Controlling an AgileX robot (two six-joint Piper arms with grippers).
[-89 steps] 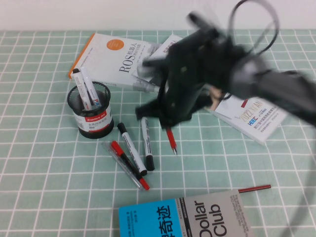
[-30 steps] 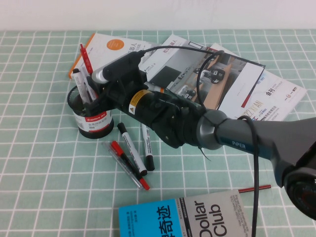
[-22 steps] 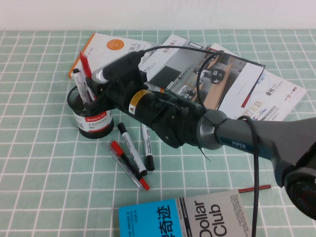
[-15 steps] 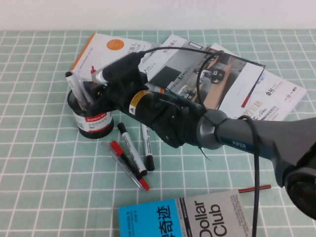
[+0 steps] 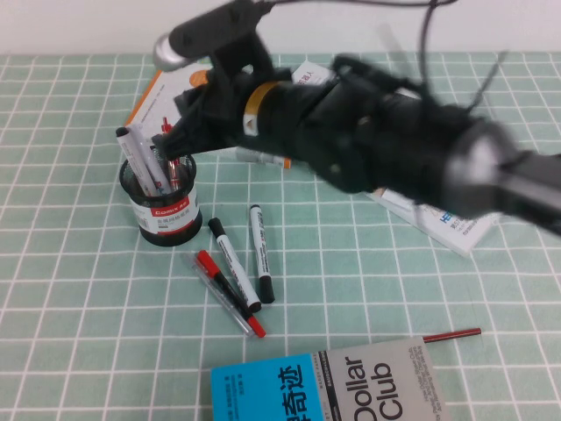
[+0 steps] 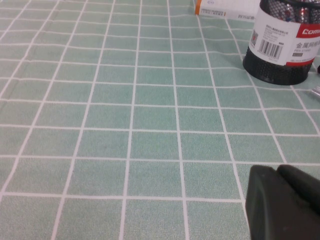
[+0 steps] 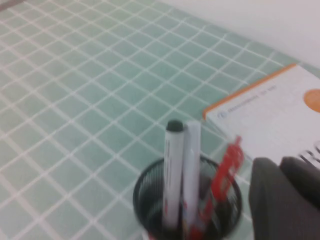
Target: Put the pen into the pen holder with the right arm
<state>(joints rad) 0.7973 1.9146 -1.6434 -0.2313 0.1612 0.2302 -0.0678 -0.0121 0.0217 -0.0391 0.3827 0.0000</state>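
Observation:
The black mesh pen holder (image 5: pixel 163 213) stands at the left of the table with two white markers and the red pen (image 5: pixel 173 163) upright inside it. My right gripper (image 5: pixel 178 132) hangs just above and behind the holder's rim, shut and empty, with the arm blurred. In the right wrist view the pen (image 7: pixel 225 170) leans in the holder (image 7: pixel 145 192) beside the markers, and the right gripper (image 7: pixel 279 162) is close beside it. My left gripper (image 6: pixel 276 170) is shut and empty low over the mat, with the holder (image 6: pixel 287 47) ahead of it.
Two black-capped markers (image 5: pixel 233 263) (image 5: pixel 261 265) and a clear pen with a red cap (image 5: pixel 223 294) lie in front of the holder. A thin red stick (image 5: pixel 451 334) lies by the Dollar Club book (image 5: pixel 351 386). Other books (image 5: pixel 149 92) (image 5: pixel 447 226) lie behind.
The red pen was held above the holder, then dropped into it and was let go. My right arm has since lifted up and back from the holder.

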